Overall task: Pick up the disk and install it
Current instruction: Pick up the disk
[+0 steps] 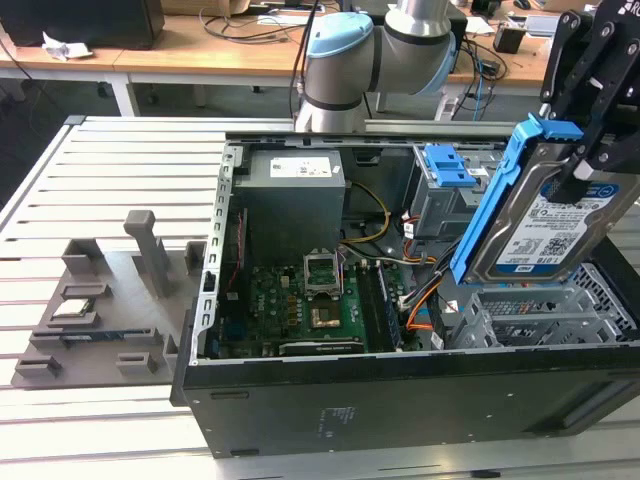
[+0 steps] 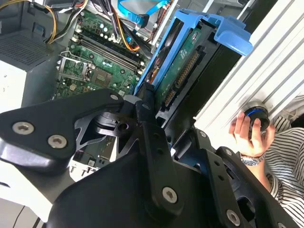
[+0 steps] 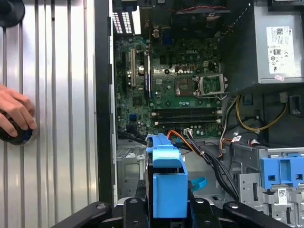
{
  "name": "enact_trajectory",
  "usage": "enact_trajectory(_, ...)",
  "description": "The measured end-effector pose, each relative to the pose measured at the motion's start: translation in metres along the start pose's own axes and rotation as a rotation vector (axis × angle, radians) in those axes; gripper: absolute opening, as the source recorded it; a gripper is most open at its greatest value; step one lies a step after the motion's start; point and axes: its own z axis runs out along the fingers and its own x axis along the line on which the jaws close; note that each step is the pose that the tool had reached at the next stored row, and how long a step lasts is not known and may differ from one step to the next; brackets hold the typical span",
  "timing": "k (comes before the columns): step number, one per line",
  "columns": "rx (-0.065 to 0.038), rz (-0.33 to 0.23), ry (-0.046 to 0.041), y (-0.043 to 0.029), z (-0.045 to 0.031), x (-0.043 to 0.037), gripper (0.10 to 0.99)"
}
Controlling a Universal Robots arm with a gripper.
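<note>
We find the gripper [image 1: 588, 165] clenched on the disk [image 1: 540, 225], pinching it across its 2 flat faces, which leaves the blue carrier [image 1: 497, 195] around its rim uncovered. The disk hangs tilted on edge above the metal drive cage [image 1: 545, 315], apart from it, at the corner of the open computer case [image 1: 400, 395] towards the exterior view's right. We judge that this edge-on hold suits the cage, since the carrier's rails would have to meet its guides. The exterior view gives us the labelled face and the gap between disk and cage. The second wrist view adds the opposite face, a green circuit board [image 2: 183, 66] with its connector row, and 1 black finger [image 2: 152, 137] pressed against the carrier. The first wrist view looks along the disk's length, past the carrier's blue end to the motherboard [image 3: 175, 85] on the case floor. Both wrist views also bring in a person's hand [image 3: 14, 111] resting on a dark knob [image 3: 14, 135] on the grooved table [image 1: 100, 170], just beside the case's long wall.
</note>
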Motion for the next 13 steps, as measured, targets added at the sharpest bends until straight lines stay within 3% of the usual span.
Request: enact_trajectory(13,-0.001,-0.001,0.0076,-0.0085,0.0047,-0.0003,0.365)
